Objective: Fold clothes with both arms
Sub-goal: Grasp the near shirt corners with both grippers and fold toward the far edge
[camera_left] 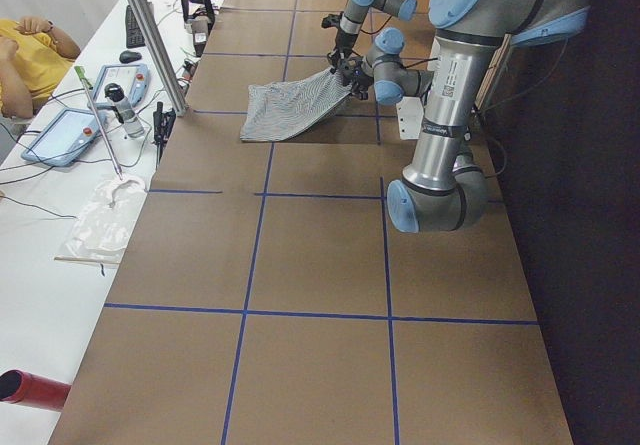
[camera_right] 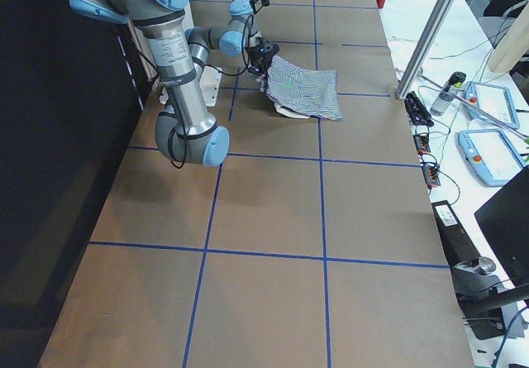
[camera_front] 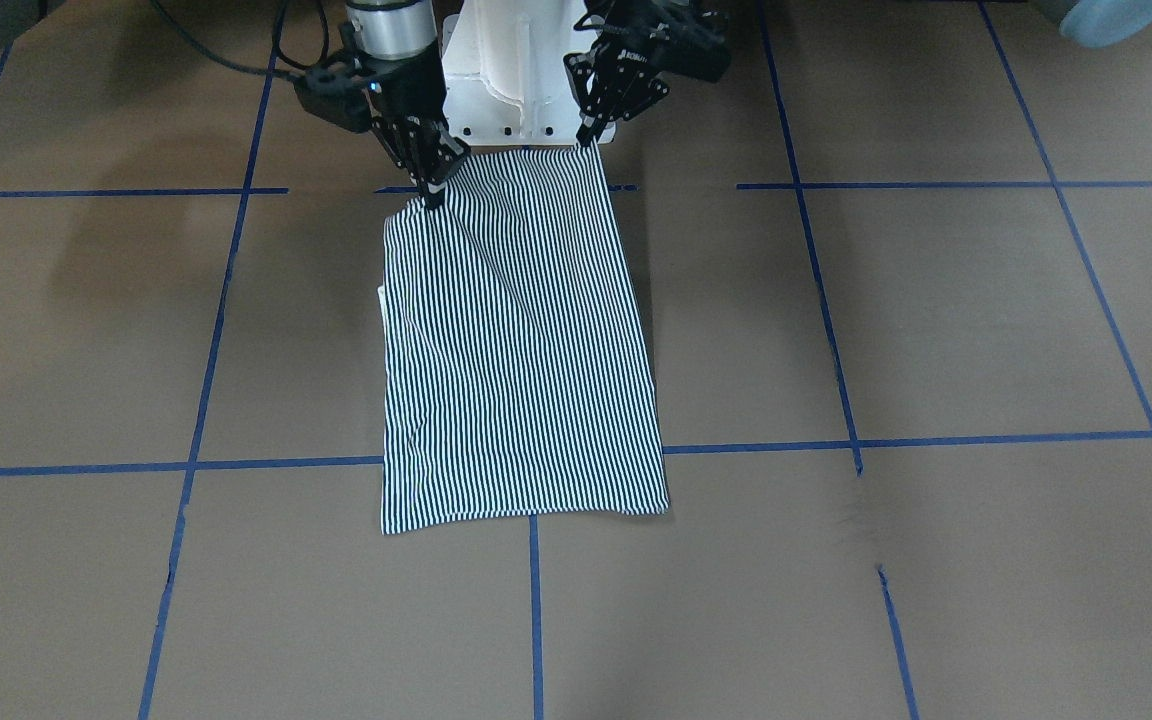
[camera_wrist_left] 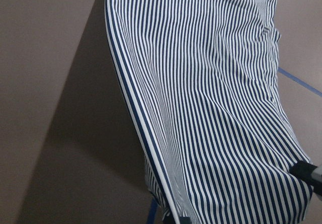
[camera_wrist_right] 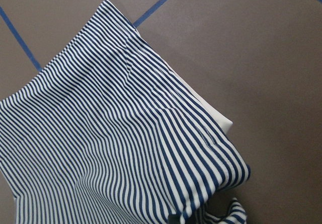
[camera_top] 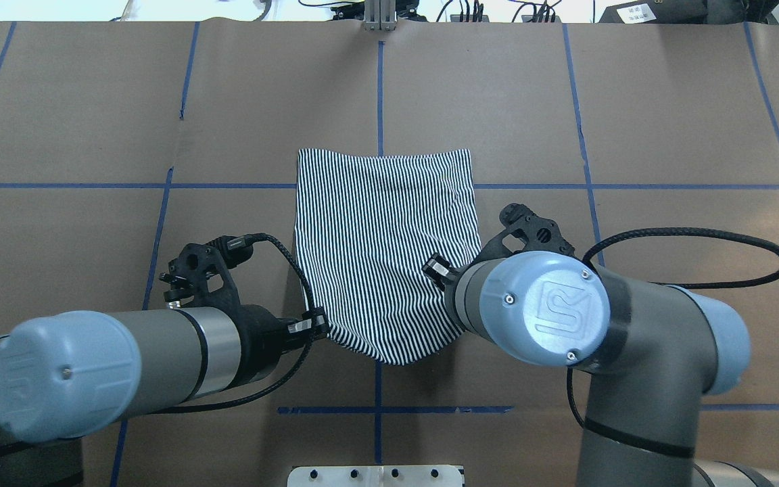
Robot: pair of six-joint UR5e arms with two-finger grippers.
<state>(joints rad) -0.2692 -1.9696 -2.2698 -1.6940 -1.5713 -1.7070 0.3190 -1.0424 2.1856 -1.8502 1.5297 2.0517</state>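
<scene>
The striped polo shirt (camera_front: 521,340) is spread in a broad rectangle on the brown table. Its far end lies flat and its near end is raised off the table. My left gripper (camera_front: 591,140) is shut on one near corner of the shirt. My right gripper (camera_front: 433,195) is shut on the other near corner. In the overhead view the shirt (camera_top: 383,237) hangs between the left gripper (camera_top: 318,326) and the right wrist, which hides the right fingers. A cream collar edge (camera_wrist_right: 216,116) peeks from under the stripes. The buttons and logo are hidden.
The white pedestal base (camera_front: 516,80) stands just behind the raised shirt edge. Blue tape lines (camera_front: 836,440) grid the table. In the exterior left view a person in yellow (camera_left: 25,60) sits beside teach pendants (camera_left: 75,130) on a side bench.
</scene>
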